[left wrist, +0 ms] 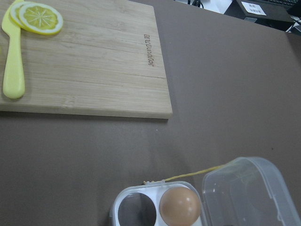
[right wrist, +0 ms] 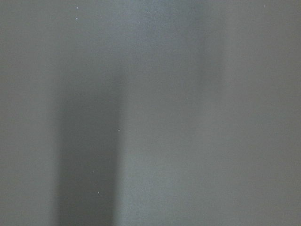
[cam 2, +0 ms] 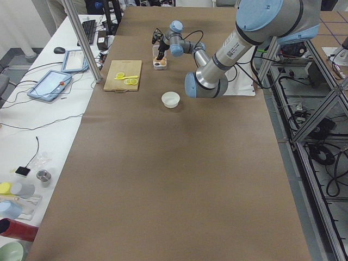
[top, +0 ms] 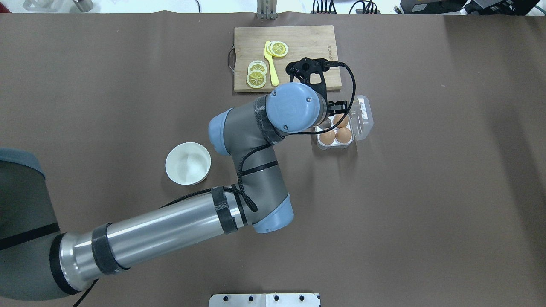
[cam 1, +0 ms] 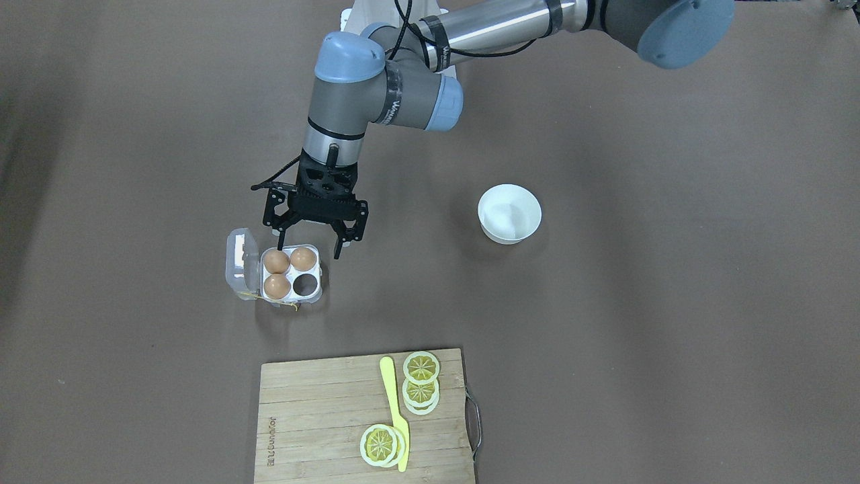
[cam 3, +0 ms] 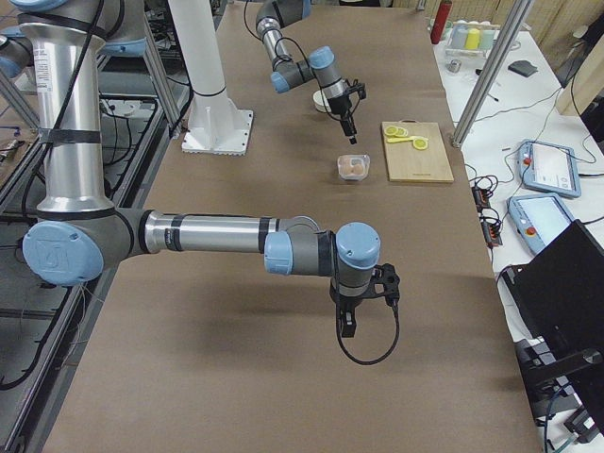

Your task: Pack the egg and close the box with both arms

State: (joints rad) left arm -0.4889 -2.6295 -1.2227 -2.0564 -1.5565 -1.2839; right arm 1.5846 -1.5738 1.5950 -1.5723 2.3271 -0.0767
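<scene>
The box (cam 1: pixel 290 273) is a clear four-cup carton standing on the brown table, its hinged lid (cam 1: pixel 240 263) swung open to the side. Three tan eggs fill three cups; the fourth cup (cam 1: pixel 306 285) is empty. My left gripper (cam 1: pixel 309 243) hovers open just above the carton's robot-side edge, nothing between its fingers. The left wrist view looks down on one egg (left wrist: pixel 179 207), the empty cup and the open lid (left wrist: pixel 249 193). My right gripper (cam 3: pixel 347 326) hangs far from the box over bare table; whether it is open or shut I cannot tell.
A round white bowl (cam 1: pixel 509 213) stands apart from the carton, toward the robot's left. A wooden cutting board (cam 1: pixel 322 430) carries lemon slices (cam 1: pixel 421 368) and a yellow knife (cam 1: pixel 395 410) on the operators' side of the carton.
</scene>
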